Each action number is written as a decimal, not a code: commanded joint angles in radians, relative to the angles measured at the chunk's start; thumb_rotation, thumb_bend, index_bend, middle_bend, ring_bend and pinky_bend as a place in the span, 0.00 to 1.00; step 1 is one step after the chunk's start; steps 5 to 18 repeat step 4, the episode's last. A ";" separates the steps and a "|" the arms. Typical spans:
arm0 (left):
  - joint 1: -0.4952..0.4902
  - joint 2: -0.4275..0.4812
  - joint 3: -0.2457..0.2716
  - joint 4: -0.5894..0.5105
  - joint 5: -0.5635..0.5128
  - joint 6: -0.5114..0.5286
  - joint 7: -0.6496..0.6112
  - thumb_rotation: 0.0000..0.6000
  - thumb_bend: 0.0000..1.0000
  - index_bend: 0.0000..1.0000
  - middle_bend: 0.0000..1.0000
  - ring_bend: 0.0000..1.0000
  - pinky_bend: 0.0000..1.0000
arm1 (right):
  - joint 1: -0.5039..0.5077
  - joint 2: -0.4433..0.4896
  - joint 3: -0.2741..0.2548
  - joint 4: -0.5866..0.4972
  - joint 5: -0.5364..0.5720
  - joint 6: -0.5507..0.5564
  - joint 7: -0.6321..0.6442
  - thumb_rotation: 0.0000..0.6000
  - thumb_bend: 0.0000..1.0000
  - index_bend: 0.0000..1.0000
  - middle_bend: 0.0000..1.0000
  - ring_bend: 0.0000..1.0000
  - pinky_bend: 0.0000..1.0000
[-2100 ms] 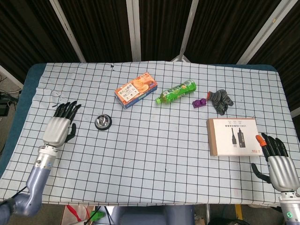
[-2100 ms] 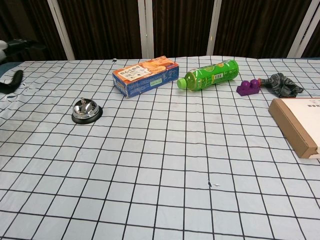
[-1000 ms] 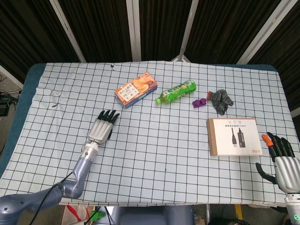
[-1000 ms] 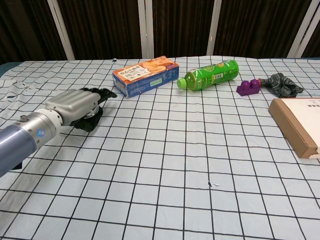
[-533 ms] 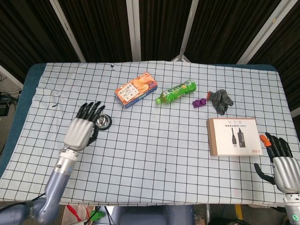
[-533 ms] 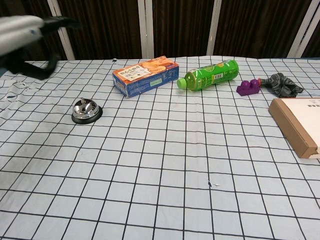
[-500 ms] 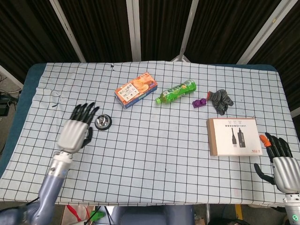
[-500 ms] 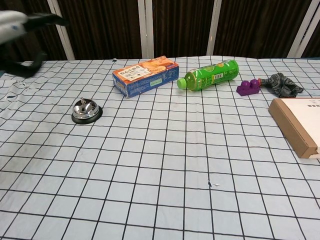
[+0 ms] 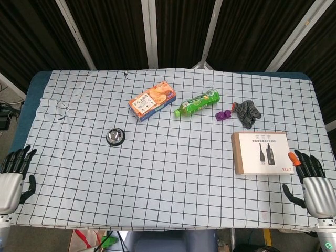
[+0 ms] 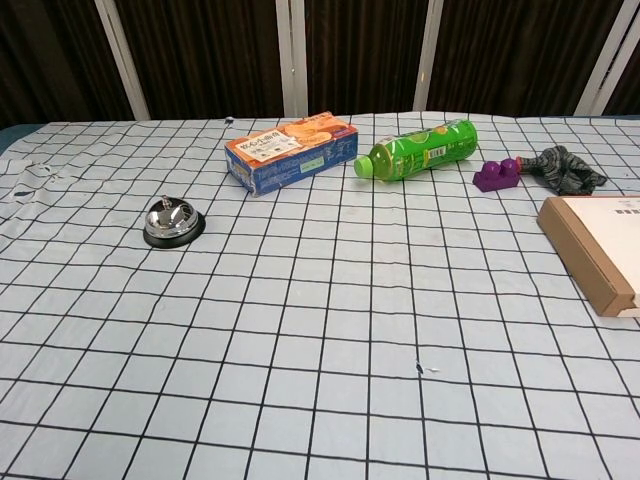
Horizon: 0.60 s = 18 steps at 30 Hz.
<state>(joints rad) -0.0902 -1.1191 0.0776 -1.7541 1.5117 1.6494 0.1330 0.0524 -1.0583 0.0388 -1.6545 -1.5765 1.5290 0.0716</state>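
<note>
My left hand hangs at the table's near left corner, open, fingers spread, holding nothing. My right hand is at the near right corner, open and empty, just right of the brown cardboard box. A silver call bell stands on the checked cloth left of centre, well away from both hands. Neither hand shows in the chest view.
Further back lie an orange snack box, a green bottle on its side, a purple block and a grey glove. The checked tablecloth covers the table.
My left hand has drawn back from beside the bell to the near left corner and left the chest view. The right hand has barely moved.
</note>
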 commanded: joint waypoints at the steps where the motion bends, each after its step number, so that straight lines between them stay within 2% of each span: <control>1: 0.031 0.003 0.004 0.047 0.053 0.046 -0.022 1.00 0.90 0.00 0.00 0.00 0.00 | 0.001 0.000 0.001 0.001 0.005 -0.004 0.002 1.00 0.39 0.08 0.00 0.00 0.00; 18: 0.034 0.004 0.013 0.044 0.060 0.024 -0.024 1.00 0.90 0.00 0.00 0.00 0.00 | 0.006 -0.001 0.005 0.002 0.015 -0.015 0.001 1.00 0.39 0.08 0.00 0.00 0.00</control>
